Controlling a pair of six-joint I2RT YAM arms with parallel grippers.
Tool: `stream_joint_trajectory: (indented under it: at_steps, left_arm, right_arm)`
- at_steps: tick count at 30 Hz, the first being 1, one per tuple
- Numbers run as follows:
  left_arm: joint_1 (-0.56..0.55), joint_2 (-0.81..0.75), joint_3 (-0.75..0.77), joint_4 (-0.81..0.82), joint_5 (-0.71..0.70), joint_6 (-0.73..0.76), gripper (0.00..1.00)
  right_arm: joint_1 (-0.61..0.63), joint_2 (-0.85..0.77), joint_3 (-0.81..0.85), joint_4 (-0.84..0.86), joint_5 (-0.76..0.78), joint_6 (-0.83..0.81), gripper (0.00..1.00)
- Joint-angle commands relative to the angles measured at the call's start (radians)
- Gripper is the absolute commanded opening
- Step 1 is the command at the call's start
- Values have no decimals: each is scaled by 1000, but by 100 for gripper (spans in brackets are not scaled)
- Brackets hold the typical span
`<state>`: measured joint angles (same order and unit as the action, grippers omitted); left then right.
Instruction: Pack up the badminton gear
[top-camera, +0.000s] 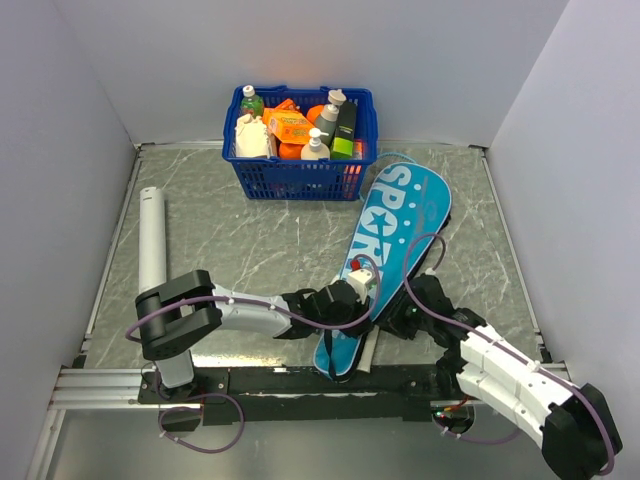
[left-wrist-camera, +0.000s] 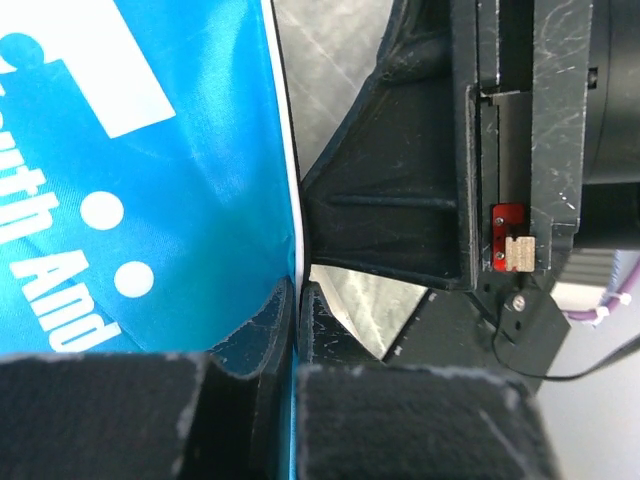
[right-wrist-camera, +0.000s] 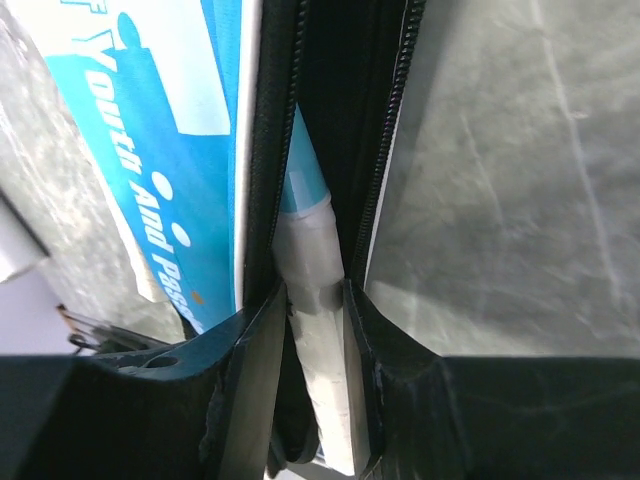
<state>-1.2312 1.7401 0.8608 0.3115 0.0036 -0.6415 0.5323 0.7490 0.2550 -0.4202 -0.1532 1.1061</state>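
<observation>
The teal "SPORT" case (top-camera: 395, 235) lies slanted on the table, narrow end toward me. My left gripper (top-camera: 362, 290) (left-wrist-camera: 296, 295) is shut on the case's white-trimmed edge (left-wrist-camera: 288, 180). My right gripper (top-camera: 408, 318) (right-wrist-camera: 314, 300) is shut on a racket's white handle (right-wrist-camera: 318, 350), whose pale blue shaft (right-wrist-camera: 305, 165) runs into the open zipper slot (right-wrist-camera: 385, 160) of the case (right-wrist-camera: 185, 150). The long white tube (top-camera: 152, 240) lies at the left. The shuttlecock is out of view, and a second racket lies mostly under the case.
A blue plastic basket (top-camera: 300, 178) of bottles and orange packs stands at the back centre. Grey walls close in the marbled table (top-camera: 250, 250) on three sides. A metal rail (top-camera: 100, 385) runs along the near edge.
</observation>
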Motion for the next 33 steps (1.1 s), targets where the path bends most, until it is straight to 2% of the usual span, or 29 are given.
stream_joint_trajectory:
  at_steps: [1,3,7,11,19,25,30,33]
  left_arm:
    - [-45,-8,-6,69,27,-52,1]
    - [-48,-8,-8,80,30,-72,1]
    - [-48,-33,-13,58,6,-84,1]
    - [-48,-63,1,3,-1,-81,1]
    - [-48,-132,-57,12,-44,-124,1]
    - [-48,-146,-37,-29,-51,-110,1]
    - [-48,-163,-52,-45,-71,-103,1]
    - [-48,-183,-78,-45,-77,-107,1]
  right_arm:
    - [32,65,-68,185,43,109,35]
    - [47,72,-92,271,55,139,34]
    - [63,72,-105,340,112,181,31]
    - [63,76,-65,369,144,115,31]
    - [63,168,-146,783,149,86,27]
    - [63,230,-178,1020,150,70,25]
    - [63,178,-177,1012,150,44,25]
    - [61,113,-164,928,198,0,26]
